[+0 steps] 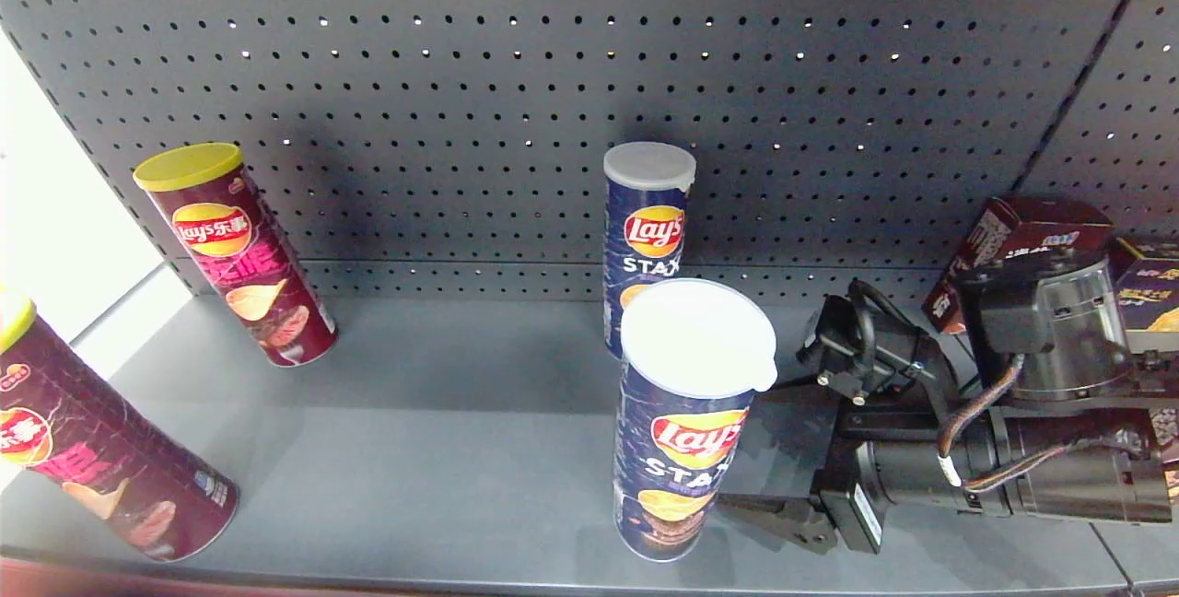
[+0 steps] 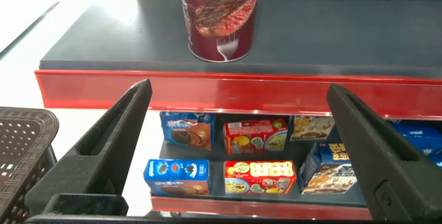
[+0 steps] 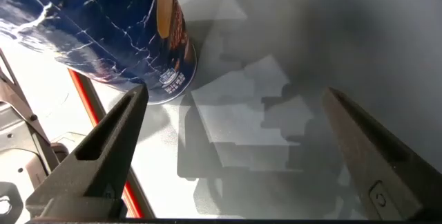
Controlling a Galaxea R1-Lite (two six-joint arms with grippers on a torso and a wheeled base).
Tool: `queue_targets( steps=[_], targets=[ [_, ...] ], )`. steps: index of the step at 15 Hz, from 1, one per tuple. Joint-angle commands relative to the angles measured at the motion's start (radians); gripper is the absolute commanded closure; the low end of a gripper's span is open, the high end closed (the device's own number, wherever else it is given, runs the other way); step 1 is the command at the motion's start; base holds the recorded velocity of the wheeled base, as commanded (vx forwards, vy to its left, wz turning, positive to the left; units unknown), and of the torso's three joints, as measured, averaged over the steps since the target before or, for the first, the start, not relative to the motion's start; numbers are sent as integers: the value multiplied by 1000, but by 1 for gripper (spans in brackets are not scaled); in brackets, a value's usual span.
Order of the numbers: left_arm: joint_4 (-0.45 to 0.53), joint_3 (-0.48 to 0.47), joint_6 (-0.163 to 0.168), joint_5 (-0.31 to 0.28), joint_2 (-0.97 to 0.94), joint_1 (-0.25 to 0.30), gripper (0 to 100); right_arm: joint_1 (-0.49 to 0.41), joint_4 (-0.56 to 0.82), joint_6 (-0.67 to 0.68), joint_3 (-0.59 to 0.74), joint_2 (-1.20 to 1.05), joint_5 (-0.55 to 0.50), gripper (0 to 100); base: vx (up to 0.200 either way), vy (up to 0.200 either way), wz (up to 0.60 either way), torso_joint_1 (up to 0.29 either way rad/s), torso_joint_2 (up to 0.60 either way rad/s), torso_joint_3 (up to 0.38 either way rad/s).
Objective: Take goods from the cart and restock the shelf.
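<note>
Head view: front blue can (image 1: 683,463) upright, lid up, long axis vert.

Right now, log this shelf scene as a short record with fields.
front blue chip can: upright, near the shelf edge
rear blue chip can: upright, by the pegboard
maroon chip cans: two, yellow lids, shelf's left
right pincer: open, empty, beside front blue chip can
left pincer: open, empty, facing red shelf edge
snack boxes: shelf's right end

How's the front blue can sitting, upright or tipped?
Upright. The front blue can stands on its base on the shelf, with its white lid on top.
</note>
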Motion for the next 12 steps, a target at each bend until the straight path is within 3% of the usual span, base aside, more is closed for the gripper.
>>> queue_targets(
  steps=[1,12],
  targets=[
    [0,-1,0,0,1,0,0,1,-1,0,0,2,0,0,0,0,0,0,0,0],
    [0,-1,0,0,1,0,0,7,-14,0,0,14,1,0,0,0,0,0,0,0]
  ],
)
